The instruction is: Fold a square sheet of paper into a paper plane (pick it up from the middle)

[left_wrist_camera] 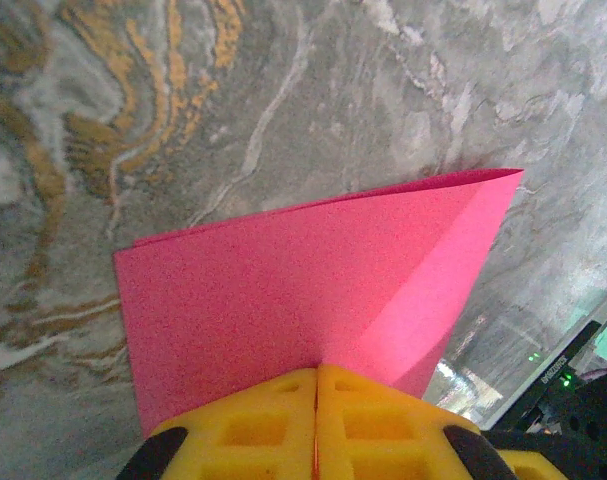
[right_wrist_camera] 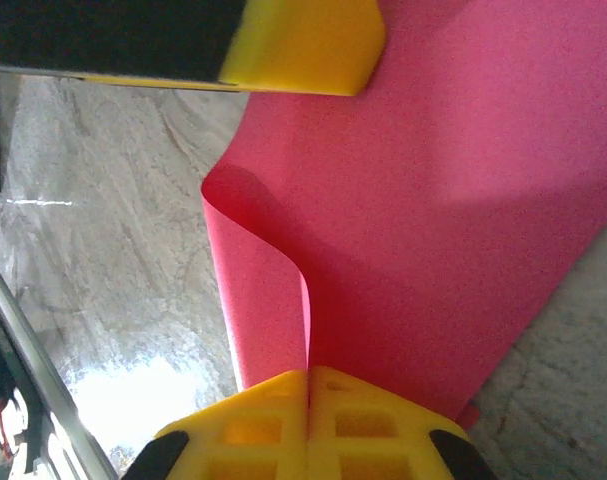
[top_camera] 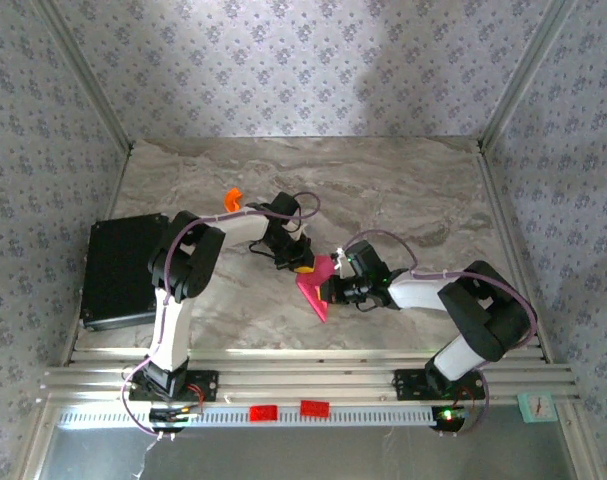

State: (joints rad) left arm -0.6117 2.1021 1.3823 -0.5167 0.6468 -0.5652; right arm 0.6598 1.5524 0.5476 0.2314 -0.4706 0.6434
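Observation:
The square sheet of paper (top_camera: 315, 287) is magenta-pink and hangs just above the marble table between both arms, bent along a fold. In the left wrist view the paper (left_wrist_camera: 283, 290) spreads out with a lighter flap on its right side, and my left gripper (left_wrist_camera: 316, 372) is shut on its near edge. In the right wrist view the paper (right_wrist_camera: 463, 220) curls over on the left, and my right gripper (right_wrist_camera: 308, 375) is shut on that curled edge. From above, the left gripper (top_camera: 301, 266) holds the sheet's upper left and the right gripper (top_camera: 332, 290) its right side.
A small orange plastic piece (top_camera: 232, 196) lies on the table behind the left arm. A black box (top_camera: 123, 270) sits at the left edge. Aluminium rails (top_camera: 303, 380) run along the near edge. The left gripper's yellow finger (right_wrist_camera: 303, 45) shows at the top of the right wrist view.

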